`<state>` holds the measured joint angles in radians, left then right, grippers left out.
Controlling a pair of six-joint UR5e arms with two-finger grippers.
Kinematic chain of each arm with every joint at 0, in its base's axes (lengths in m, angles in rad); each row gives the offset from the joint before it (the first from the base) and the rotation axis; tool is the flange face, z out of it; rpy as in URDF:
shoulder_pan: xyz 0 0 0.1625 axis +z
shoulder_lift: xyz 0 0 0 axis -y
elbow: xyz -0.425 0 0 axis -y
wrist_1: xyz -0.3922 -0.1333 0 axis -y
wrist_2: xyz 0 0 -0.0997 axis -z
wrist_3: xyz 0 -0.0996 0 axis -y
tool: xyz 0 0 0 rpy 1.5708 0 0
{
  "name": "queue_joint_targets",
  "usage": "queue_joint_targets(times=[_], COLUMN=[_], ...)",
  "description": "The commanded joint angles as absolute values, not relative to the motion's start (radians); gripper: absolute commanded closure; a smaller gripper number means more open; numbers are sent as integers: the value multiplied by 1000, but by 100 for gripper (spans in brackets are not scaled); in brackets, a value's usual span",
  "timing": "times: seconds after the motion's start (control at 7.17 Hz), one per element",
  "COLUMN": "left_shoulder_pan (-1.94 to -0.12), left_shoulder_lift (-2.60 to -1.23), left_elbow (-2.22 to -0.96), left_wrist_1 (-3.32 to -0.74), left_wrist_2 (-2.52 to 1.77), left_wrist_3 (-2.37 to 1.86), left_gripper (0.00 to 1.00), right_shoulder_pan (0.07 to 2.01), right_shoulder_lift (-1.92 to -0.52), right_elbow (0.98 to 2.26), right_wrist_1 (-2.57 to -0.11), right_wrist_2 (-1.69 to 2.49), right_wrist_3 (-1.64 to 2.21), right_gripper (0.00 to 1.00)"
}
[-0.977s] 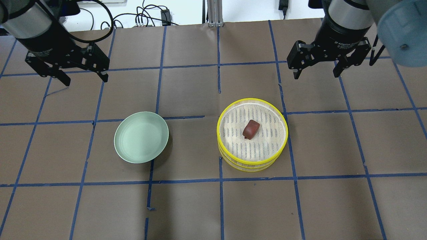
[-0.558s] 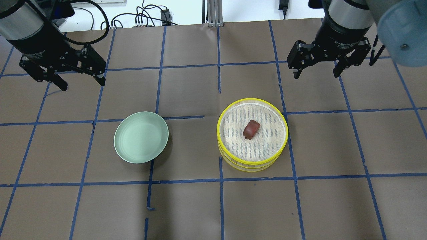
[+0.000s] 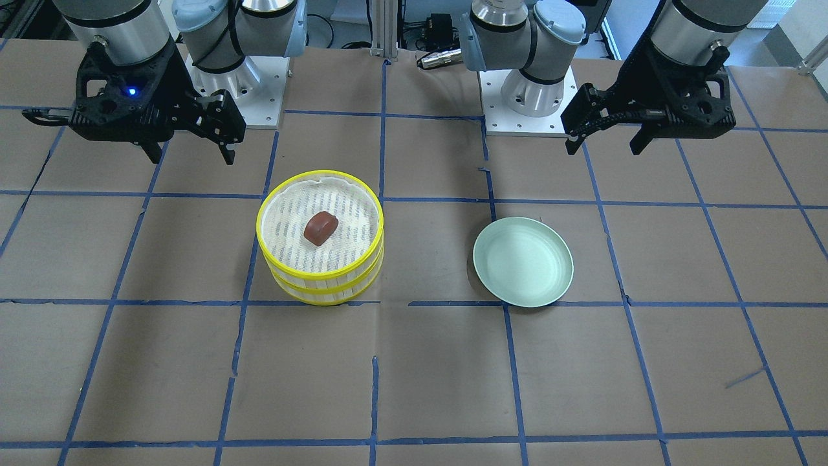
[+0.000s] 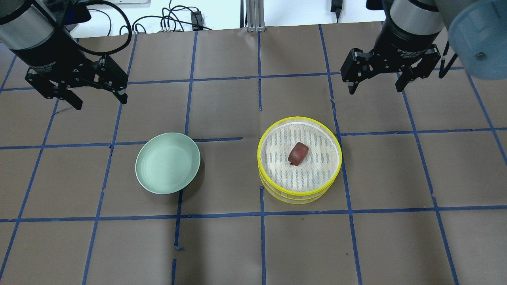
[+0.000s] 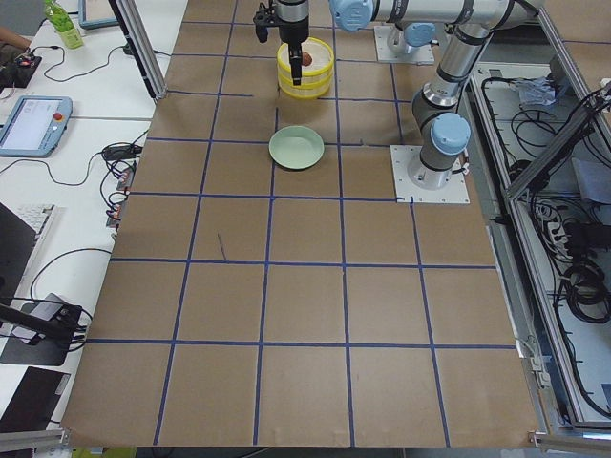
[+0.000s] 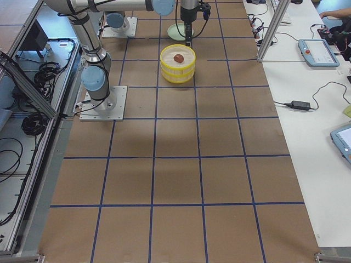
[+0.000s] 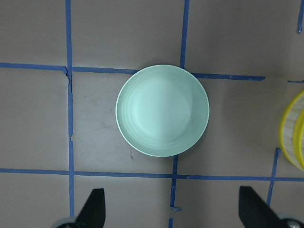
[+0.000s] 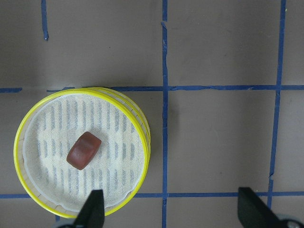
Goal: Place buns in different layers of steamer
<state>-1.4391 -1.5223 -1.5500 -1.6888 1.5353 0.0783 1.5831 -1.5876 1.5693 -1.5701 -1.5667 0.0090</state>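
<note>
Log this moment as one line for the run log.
left claw: open, holding nothing, off the green plate | right claw: open, holding nothing, off the steamer | reddish-brown bun: resting in steamer, on top

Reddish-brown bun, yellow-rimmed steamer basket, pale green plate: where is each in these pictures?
Reddish-brown rounded bun (image 4: 298, 153): overhead view, its top face.
Yellow-rimmed round steamer basket (image 3: 320, 288): front-facing view, its near side wall.
Pale green round plate (image 7: 162, 110): left wrist view, its bare middle.

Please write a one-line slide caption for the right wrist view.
Reddish-brown bun on the top tier of the steamer, seen past the open right end effector.
</note>
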Motion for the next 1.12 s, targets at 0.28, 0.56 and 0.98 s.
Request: queue_joint_targets(times=[0.28, 0.56, 0.98], left_shoulder_pan=[-1462, -1532, -1548], left_shoulder_lift=[-1525, -1526, -1529], left_elbow=[-1559, -1574, -1583], left_wrist_1=[-1683, -1681, -1631], left_wrist_2=[1534, 1545, 1551], left_wrist_3=[90, 47, 51], left_gripper=[0, 0, 0], right_shoulder_pan=[1583, 1583, 1583], right_shoulder_lift=[-1588, -1588, -1588], right_elbow=[1571, 1571, 1571], right_wrist_1=[-1571, -1571, -1571], right_wrist_2=[-1566, -1566, -1566], right_wrist_3=[9, 9, 9], right_gripper=[0, 0, 0])
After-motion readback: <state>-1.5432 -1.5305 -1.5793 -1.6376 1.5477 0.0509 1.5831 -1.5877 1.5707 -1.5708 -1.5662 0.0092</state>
